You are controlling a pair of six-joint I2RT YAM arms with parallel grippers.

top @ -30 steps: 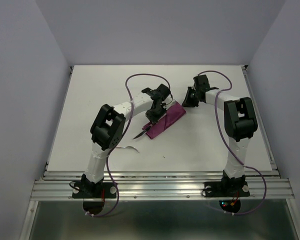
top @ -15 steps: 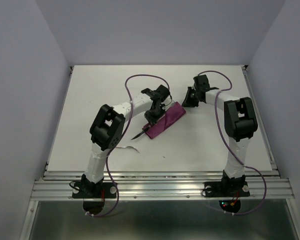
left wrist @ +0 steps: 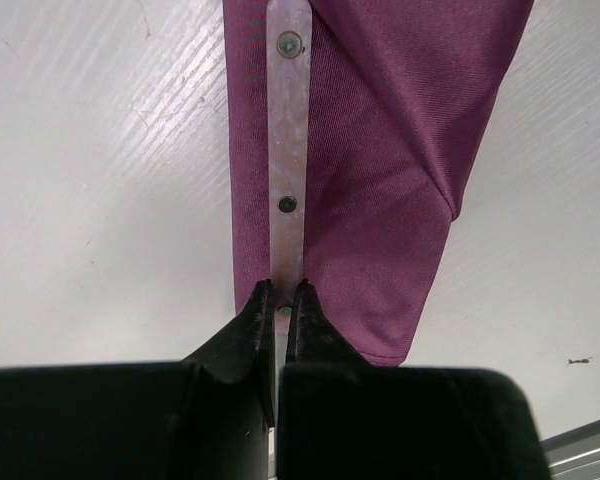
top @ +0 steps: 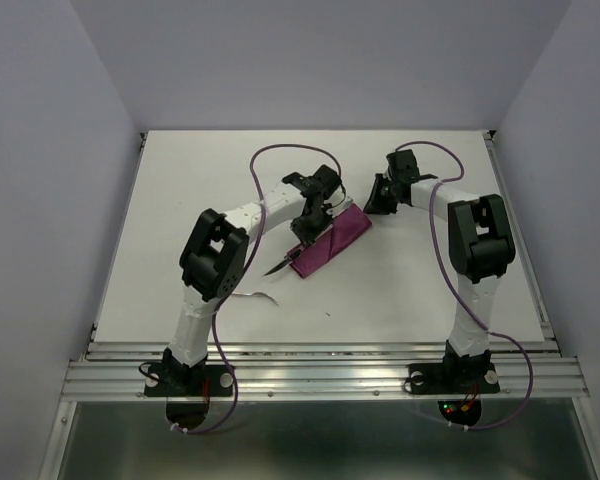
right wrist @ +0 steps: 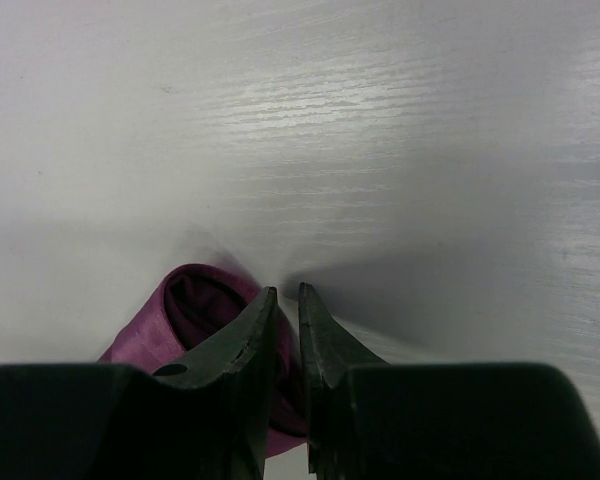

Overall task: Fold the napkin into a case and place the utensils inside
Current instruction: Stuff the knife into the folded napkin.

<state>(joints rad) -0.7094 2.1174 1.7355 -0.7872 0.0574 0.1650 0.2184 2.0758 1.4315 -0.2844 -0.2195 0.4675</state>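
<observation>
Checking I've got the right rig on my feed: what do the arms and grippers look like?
The left arm and right arm have white tubular links, bulky black joint housings and black bases. A thin purple cable loops along each. The left gripper and right gripper have black wedge-shaped fingers tapering to narrow tips.

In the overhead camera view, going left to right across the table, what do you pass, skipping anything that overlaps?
loose utensil → case → right gripper
</observation>
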